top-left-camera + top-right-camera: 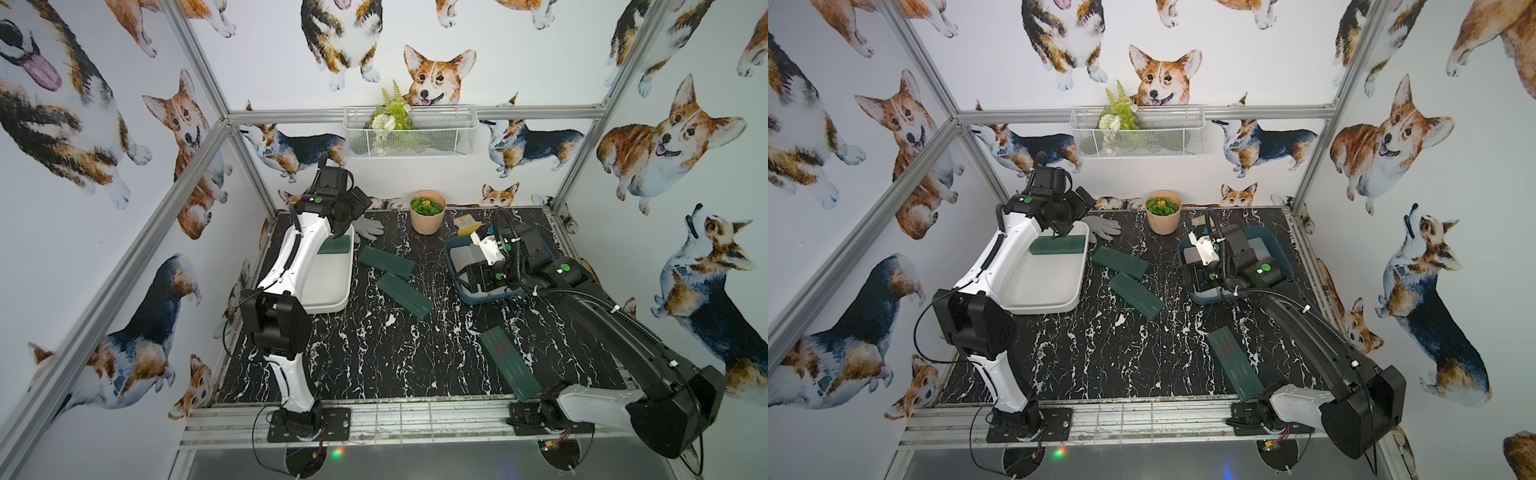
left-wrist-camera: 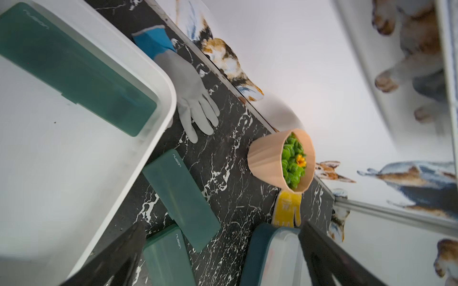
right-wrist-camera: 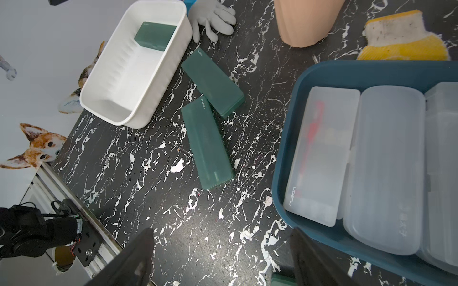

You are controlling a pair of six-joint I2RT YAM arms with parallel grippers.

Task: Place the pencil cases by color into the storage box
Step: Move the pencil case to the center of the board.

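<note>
Corgi-print walls close round a black marble table [image 1: 374, 357]. In both top views the white left arm [image 1: 291, 257] stands up from the lower left, elbow high, wrist bent down over the upper end of the white tub [image 1: 328, 278], where one green case [image 1: 336, 248] lies. Two more green cases [image 1: 386, 262] touch mid-frame. A fourth case [image 1: 510, 363] lies lower right, beside the right arm [image 1: 602, 320], which stretches up-frame to the teal tub [image 1: 452, 266]. Bare table fills the lower centre.

Left wrist view: the left gripper [image 2: 223, 260] gapes wide, holding nothing, its fingers [image 2: 119, 257] at the frame's lower corners.

Right wrist view: the right gripper [image 3: 223, 260] stands wide and empty by the teal tub's corner. Clear cases [image 3: 381, 168] lie side by side inside.
</note>
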